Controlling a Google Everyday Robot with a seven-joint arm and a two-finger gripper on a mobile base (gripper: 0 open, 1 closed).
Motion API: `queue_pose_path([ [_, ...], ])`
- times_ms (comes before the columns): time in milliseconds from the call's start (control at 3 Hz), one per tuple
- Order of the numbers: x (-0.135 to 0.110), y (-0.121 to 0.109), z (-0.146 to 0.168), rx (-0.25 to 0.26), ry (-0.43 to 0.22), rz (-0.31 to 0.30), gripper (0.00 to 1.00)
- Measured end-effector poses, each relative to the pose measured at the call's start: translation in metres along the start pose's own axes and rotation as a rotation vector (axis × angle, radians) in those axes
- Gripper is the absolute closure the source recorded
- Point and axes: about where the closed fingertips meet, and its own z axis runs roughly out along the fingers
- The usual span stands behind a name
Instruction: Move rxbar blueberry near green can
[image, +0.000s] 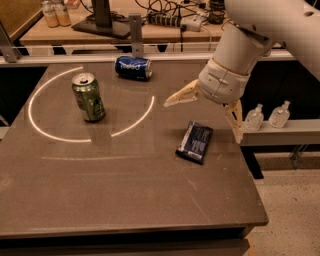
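Note:
The rxbar blueberry (195, 142) is a flat dark navy wrapper lying on the right part of the grey table (125, 200). The green can (88, 97) stands upright at the left, inside a bright ring of light. My gripper (202, 119) hangs above the table just over and behind the bar, open wide and empty. One pale finger (181, 95) points left; the other (235, 121) points down at the table's right edge.
A blue soda can (133, 67) lies on its side at the back of the table. Two small clear bottles (269, 116) stand on a ledge to the right. A cluttered bench with cables and jars is behind.

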Motion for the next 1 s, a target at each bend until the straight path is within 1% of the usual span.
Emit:
queue_pose_path([
  [333,-0.011,-0.001,0.018,-0.019,-0.056,-0.037,0.13],
  [667,-0.02,-0.004,0.035,-0.029,-0.113,-0.067,0.36],
  [1000,-0.025,-0.005,0.046,-0.027,-0.143,-0.068,0.6],
])
